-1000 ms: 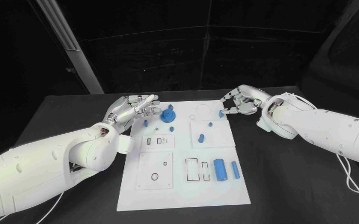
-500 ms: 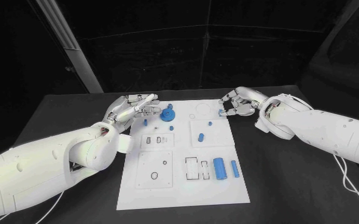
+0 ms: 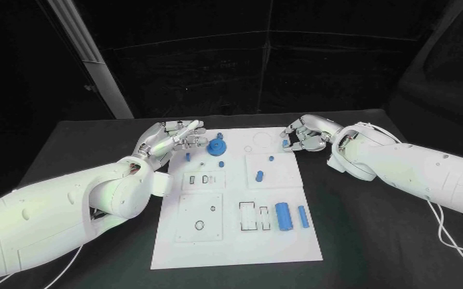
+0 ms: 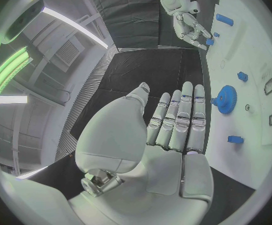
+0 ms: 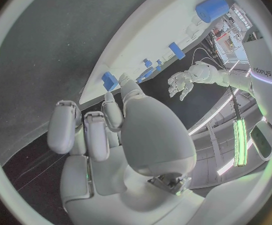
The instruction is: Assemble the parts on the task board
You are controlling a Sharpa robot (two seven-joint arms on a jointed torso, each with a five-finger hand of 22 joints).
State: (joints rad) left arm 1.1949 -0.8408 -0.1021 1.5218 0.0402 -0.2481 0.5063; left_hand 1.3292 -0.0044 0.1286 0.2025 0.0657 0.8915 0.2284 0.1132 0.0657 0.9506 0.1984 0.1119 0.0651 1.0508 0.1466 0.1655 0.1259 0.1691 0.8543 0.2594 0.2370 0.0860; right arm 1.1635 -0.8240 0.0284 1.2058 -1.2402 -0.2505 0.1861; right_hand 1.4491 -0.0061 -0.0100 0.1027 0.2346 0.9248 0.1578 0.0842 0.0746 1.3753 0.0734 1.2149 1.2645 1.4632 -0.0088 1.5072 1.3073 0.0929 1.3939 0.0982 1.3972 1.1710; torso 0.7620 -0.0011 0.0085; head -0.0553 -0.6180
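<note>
- The black table (image 3: 87,142) spreads across the lower half of the head view, under everything I work on.
- My task board (image 3: 231,235), the white plate, lies in the middle of the frame and runs from the centre down toward the bottom edge.
- My left hand (image 3: 172,138) sits left of centre, at the board's upper left corner. Its fingers (image 4: 181,116) are stretched out straight and lie side by side, and they hold nothing.
- My right hand (image 3: 304,135) sits right of centre, at the board's upper right corner. Its fingers (image 5: 86,130) are curled inward. A small blue part (image 3: 286,144) lies right at the fingertips on the board's edge; I cannot tell whether I pinch it or only touch it.
- A large blue cylinder (image 3: 284,217) lies in the board's lower right area, with a slimmer blue rod (image 3: 303,217) just beside it on the right.
- A blue gear (image 3: 217,146) stands near the board's upper left, just right of my left fingertips and apart from them.
- A small blue peg (image 3: 259,178) lies near the board's centre.
</note>
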